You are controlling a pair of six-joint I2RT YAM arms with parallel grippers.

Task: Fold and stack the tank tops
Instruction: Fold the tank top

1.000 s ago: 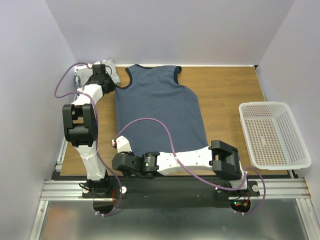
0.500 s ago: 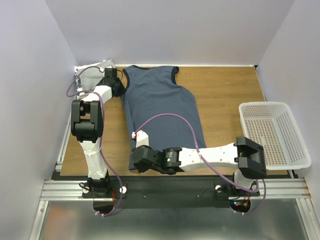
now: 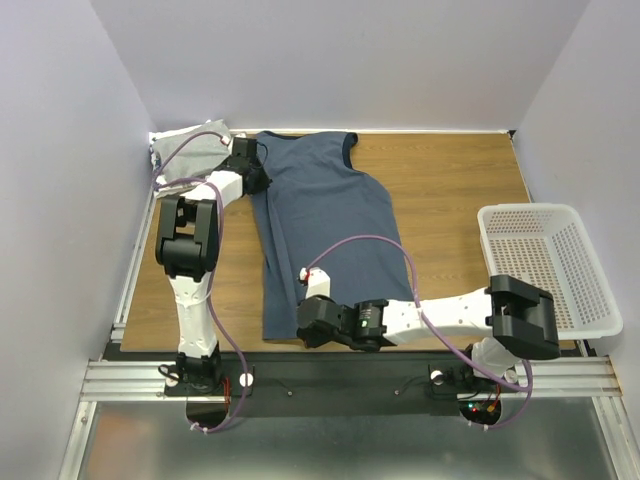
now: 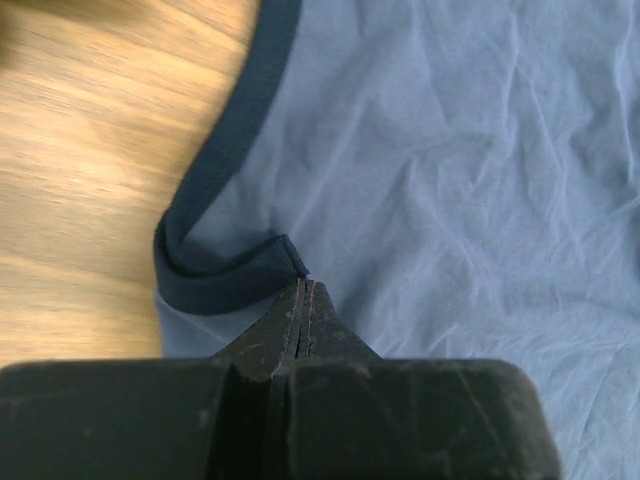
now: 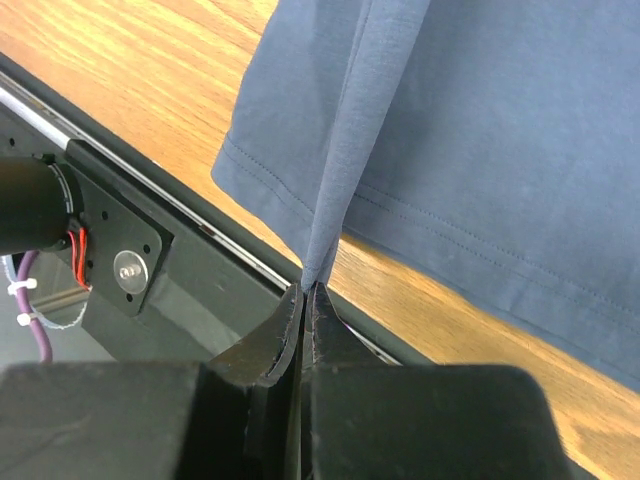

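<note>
The blue tank top [image 3: 330, 220] lies spread on the middle of the counter [image 3: 450, 180], neck at the far side and hem [image 5: 450, 250] at the near edge, with its left side drawn up into a ridge. A grey tank top [image 3: 190, 150] lies folded flat in the far left corner, and a basket [image 3: 528, 208] stands well apart on the right.

The left claw [image 4: 305, 295] is fully closed, pinching only the curled end of the dark trim [image 4: 215, 180] at the far left shoulder. The right claw [image 5: 303, 300] is also fully closed, gripping a thin doubled fold of the hem at the near left corner.

The likely step is carrying the left edge over to the right to make a lengthwise fold. 3 things could spoil it:

1. Both grips are shallow. A tug against the cloth's drag on the counter could pull the trim or the hem fold out of the tips, dropping 1 end.
2. If the 2 claws travel at different rates or heights, the fold line would run crooked and the cloth would wrinkle.
3. The right claw works just beside the counter's near edge, above the black rail [image 5: 130, 230]. A low path there could let the hem drape over the edge or snag.
</note>
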